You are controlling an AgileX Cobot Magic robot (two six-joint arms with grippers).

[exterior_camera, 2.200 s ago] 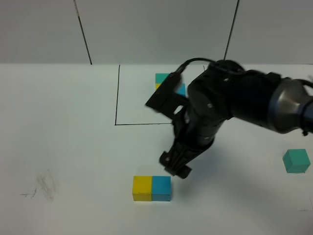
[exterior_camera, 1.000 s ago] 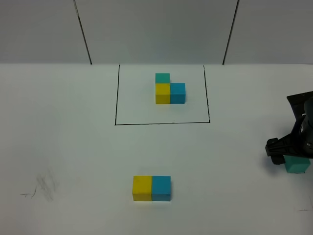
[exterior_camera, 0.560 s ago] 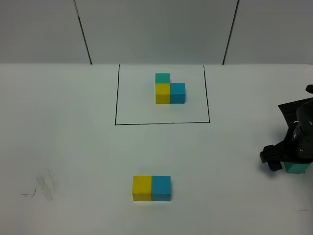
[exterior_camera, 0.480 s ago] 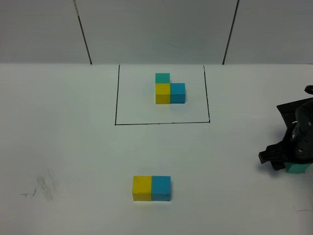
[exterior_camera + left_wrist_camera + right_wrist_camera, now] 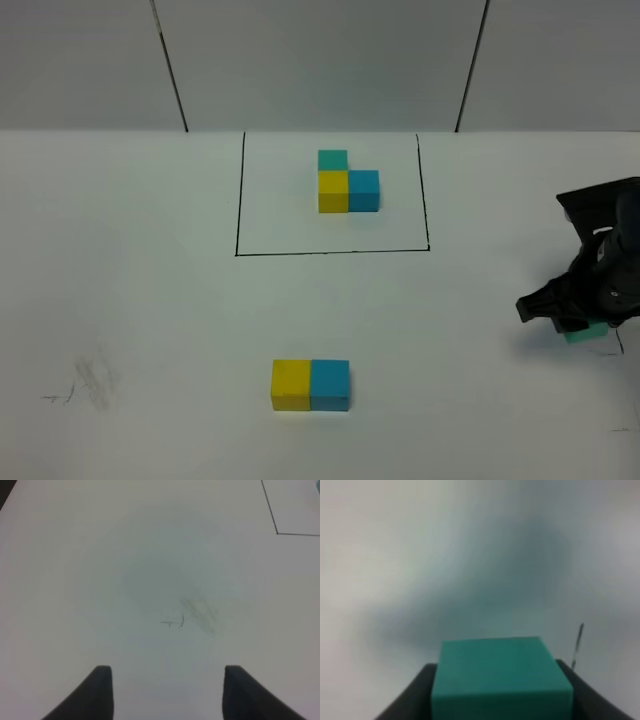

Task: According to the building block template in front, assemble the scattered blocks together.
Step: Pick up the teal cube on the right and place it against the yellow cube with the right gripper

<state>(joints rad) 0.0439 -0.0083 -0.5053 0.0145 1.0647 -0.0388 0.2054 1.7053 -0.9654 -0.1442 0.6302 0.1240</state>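
Observation:
The building block template (image 5: pixel 345 182) is an L of teal-green, yellow and blue cubes inside a thin black rectangle at the back centre. Two of the scattered blocks, yellow (image 5: pixel 291 384) and blue (image 5: pixel 330 384), sit touching side by side at the front centre. The teal-green block (image 5: pixel 587 333) (image 5: pixel 500 675) is at the far right, with my right gripper (image 5: pixel 575 322) (image 5: pixel 500 680) shut on it, a finger on each side. My left gripper (image 5: pixel 167 675) shows only in its wrist view, with its fingers apart over bare table and nothing between them.
A grey pencil smudge (image 5: pixel 90 380) (image 5: pixel 197 615) marks the white table at the front left, ahead of the left gripper. A corner of the black rectangle (image 5: pixel 276 532) shows in the left wrist view. A grey wall runs along the back.
My right gripper came down over the teal-green block, closed on it, and has shifted it a little to the left. The yellow and blue pair has not moved.

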